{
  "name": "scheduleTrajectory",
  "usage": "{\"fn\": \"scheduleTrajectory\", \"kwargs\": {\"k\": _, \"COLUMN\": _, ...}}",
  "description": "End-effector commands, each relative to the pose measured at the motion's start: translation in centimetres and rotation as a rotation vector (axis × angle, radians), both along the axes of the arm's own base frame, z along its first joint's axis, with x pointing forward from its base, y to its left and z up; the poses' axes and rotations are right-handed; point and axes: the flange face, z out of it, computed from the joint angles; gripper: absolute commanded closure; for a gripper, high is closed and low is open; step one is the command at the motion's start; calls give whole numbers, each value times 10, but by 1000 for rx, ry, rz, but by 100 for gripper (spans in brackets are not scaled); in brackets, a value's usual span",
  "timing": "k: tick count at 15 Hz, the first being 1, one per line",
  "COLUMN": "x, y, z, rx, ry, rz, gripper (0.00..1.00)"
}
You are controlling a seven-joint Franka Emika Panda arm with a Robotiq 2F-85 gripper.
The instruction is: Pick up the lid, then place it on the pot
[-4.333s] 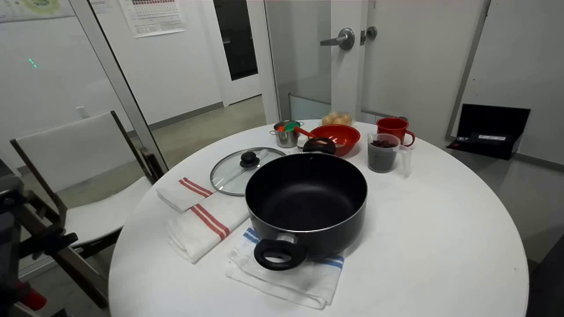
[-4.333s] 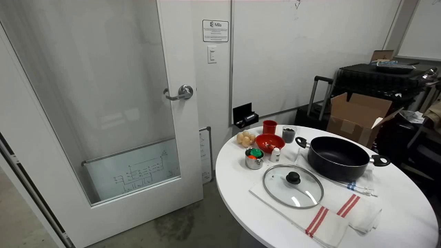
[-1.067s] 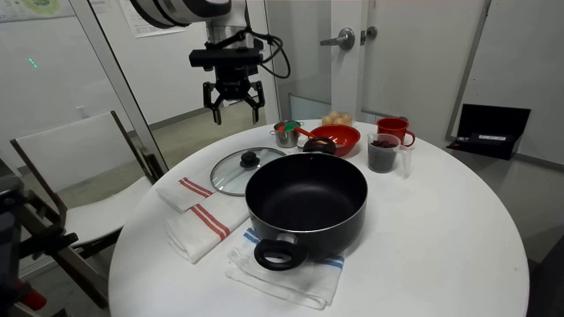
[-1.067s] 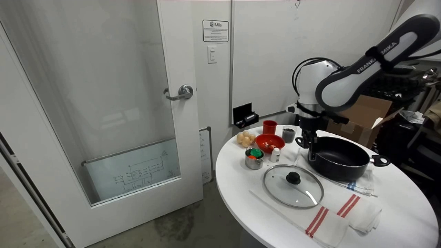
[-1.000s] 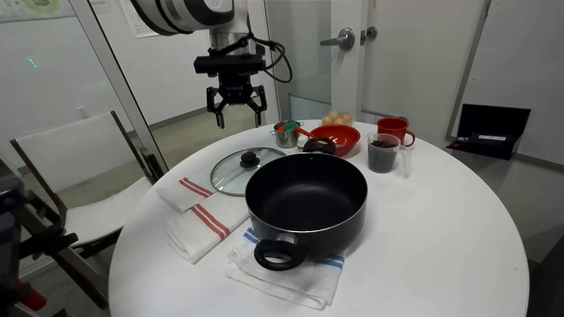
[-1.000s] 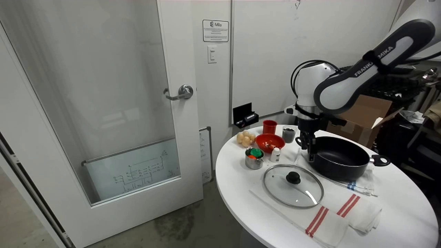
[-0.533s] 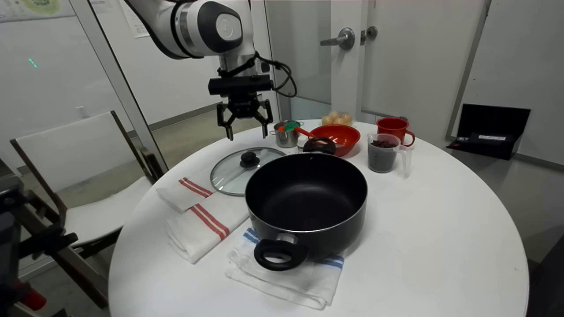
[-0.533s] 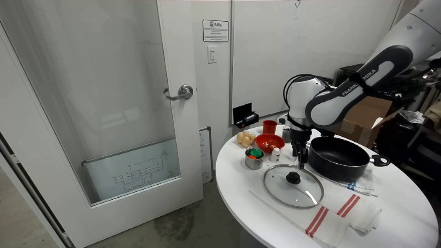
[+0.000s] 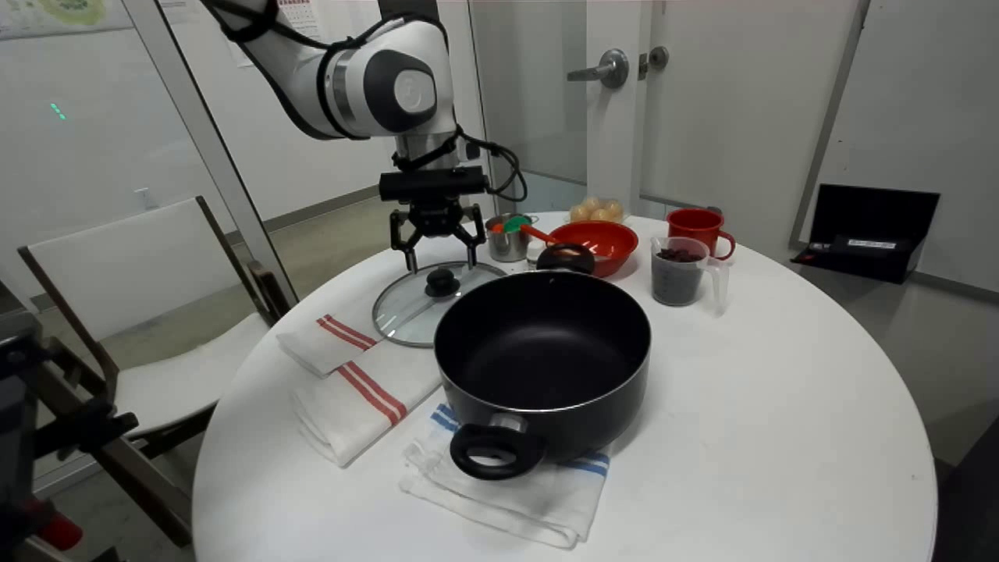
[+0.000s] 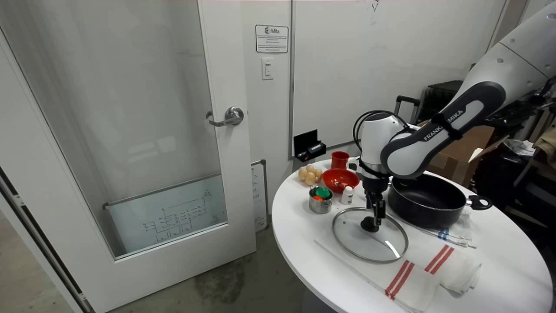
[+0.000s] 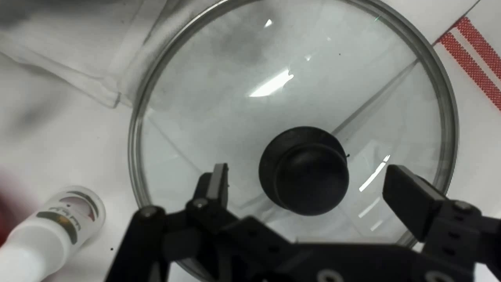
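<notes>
Wrist view looks down on the lid [image 11: 289, 113], which is round and clear with a metal edge; it lies flat, partly on a white cloth with red stripes [image 10: 417, 280], just beside the pot [image 9: 546, 351]. Seen from above, its black knob [image 11: 311, 180] sits between the fingers [image 11: 409, 199]; the jaws are spread wide and hold nothing; it is hard to say if the tips are low enough to hug the knob. The step in hand looks like getting ready to grab; bring the gripper [image 9: 442, 267] down slowly, stop before the tips bump the glass, then squeeze; the knob seems a bit nearer one finger, so a tiny nudge sideways may help; it looks round and smooth, so it could slip or twist; hold it firmly, lift straight up, keep the lid level, and go high enough to pass over the pot's rim.

The pot stands on a white cloth with blue stripes [image 9: 515, 503], and all of it is on a round white table [image 9: 780, 406]; farther out come a small white bottle [image 11: 58, 231], a little metal pan [image 10: 320, 208], a red bowl [image 10: 332, 179], a red mug [image 9: 697, 222] and a clear cup [image 9: 677, 285] with dark bits in it; around the table are a chair [image 9: 148, 273], a glass door [image 10: 130, 143], a white board [image 10: 373, 65] and a cardboard box [image 10: 467, 145].
</notes>
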Motion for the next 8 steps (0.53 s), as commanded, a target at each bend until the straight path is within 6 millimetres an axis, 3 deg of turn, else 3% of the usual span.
{"fn": "scheduleTrajectory", "kwargs": {"k": 1, "x": 6, "y": 5, "z": -12, "rx": 7, "ry": -17, "rz": 36, "gripper": 0}}
{"fn": "scheduleTrajectory", "kwargs": {"k": 8, "x": 6, "y": 11, "z": -19, "rx": 24, "ry": -9, "rz": 44, "gripper": 0}}
